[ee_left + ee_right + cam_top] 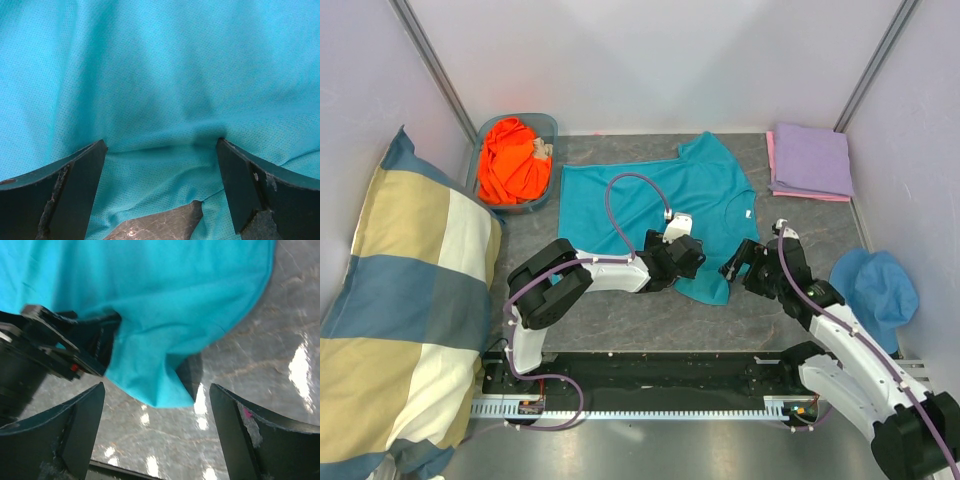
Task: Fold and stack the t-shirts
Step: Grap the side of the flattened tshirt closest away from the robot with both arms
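**A:** Where is the shirt we are folding, and how do our grippers stand?

**B:** The teal t-shirt [650, 195] lies spread flat in the middle of the table [620, 320], collar to the right. Our left gripper [685, 255] is set on the shirt's near edge, jaws wide, with cloth puckered between them. Our right gripper [740, 262] hovers just beside the near right corner, jaws also wide, holding nothing.

**A:** How do we do this grasp well?

**B:** We judge that both grippers should pinch the very edge, well apart, then lift together so the fold lands even.

**A:** And the count?

**B:** Four shirts:
- the teal one
- one orange t-shirt [512, 160], crumpled in a basket [552, 125] at back left
- one lavender t-shirt [812, 158], folded atop one pink t-shirt [771, 160] at back right

We also count one blue bucket hat [875, 285], one checked pillow [400, 300] and two grippers.
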